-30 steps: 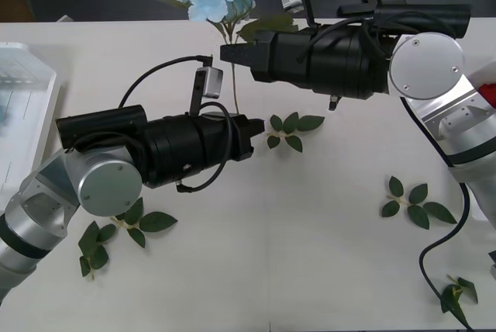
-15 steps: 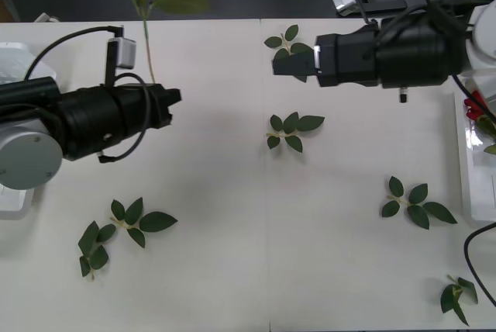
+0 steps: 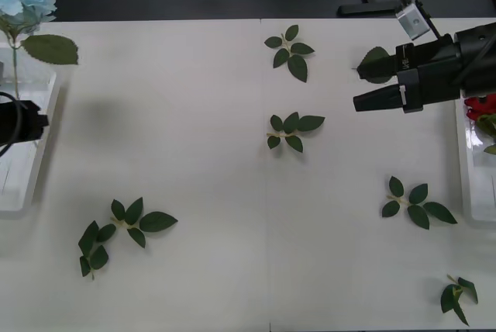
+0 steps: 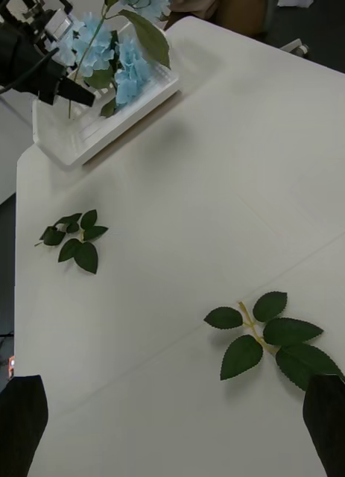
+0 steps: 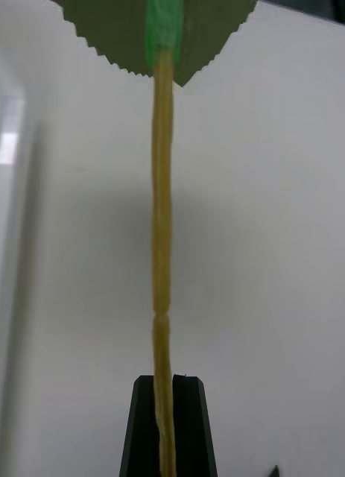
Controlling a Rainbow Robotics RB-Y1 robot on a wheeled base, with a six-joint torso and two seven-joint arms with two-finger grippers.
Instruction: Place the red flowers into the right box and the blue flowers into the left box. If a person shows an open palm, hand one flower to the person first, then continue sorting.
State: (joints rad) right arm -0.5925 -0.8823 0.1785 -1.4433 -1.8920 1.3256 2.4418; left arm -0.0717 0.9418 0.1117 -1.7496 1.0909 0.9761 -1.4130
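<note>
Blue flower (image 3: 23, 2) stem in left claw (image 3: 40, 121), above left box (image 3: 23, 192)

Counts on the table — front view

Six loose leaf sprigs (image 3: 291, 132), two white trays (image 3: 23, 192), two grippers (image 3: 364, 102), one held blue flower (image 3: 23, 2).
</note>
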